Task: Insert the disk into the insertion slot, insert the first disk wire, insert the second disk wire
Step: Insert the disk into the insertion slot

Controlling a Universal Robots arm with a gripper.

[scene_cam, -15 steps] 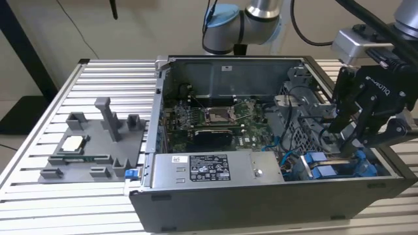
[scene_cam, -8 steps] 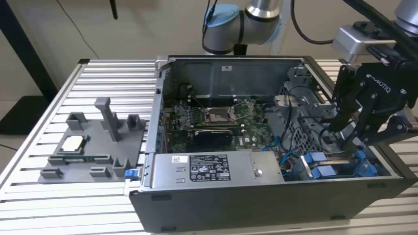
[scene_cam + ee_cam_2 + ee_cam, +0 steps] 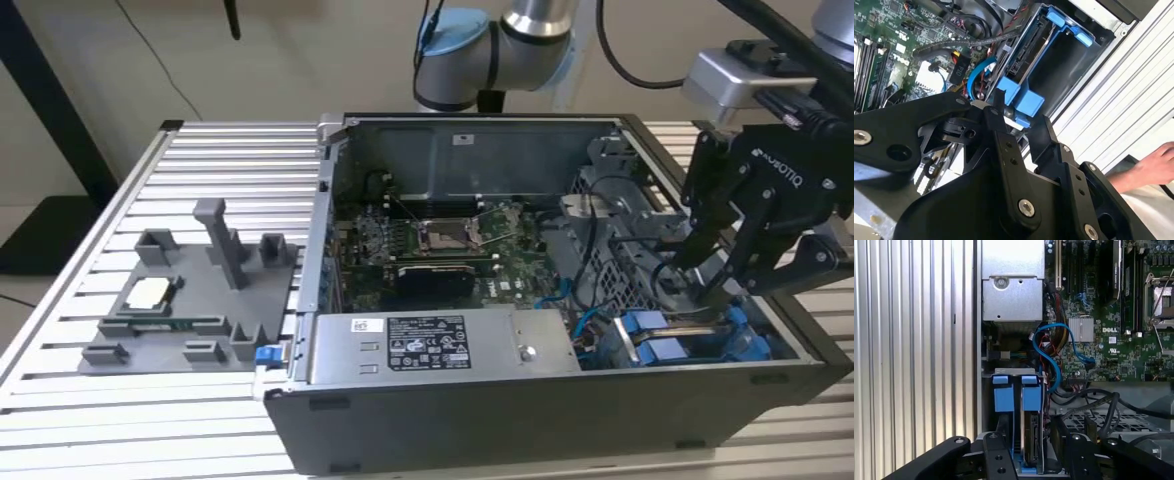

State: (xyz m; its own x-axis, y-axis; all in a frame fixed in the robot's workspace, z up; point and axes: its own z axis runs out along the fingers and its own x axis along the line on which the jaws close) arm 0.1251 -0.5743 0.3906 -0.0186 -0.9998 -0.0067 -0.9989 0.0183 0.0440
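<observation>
Slatted aluminium desk [image 3: 240,150] carries the open computer case [image 3: 534,420]. I have the gripper [image 3: 701,290] reaching down into the case corner on the exterior view's right. In the first wrist view its fingers [image 3: 1000,456] are part open, holding nothing. The disk stands on edge, so it can slide straight down the rails. It sits partly inside the insertion slot [image 3: 674,350], blue tabs uppermost. A blue cable [image 3: 1056,371] loops just beside the slot. I judge neither wire plugged in, though the connector end is hidden.
</observation>
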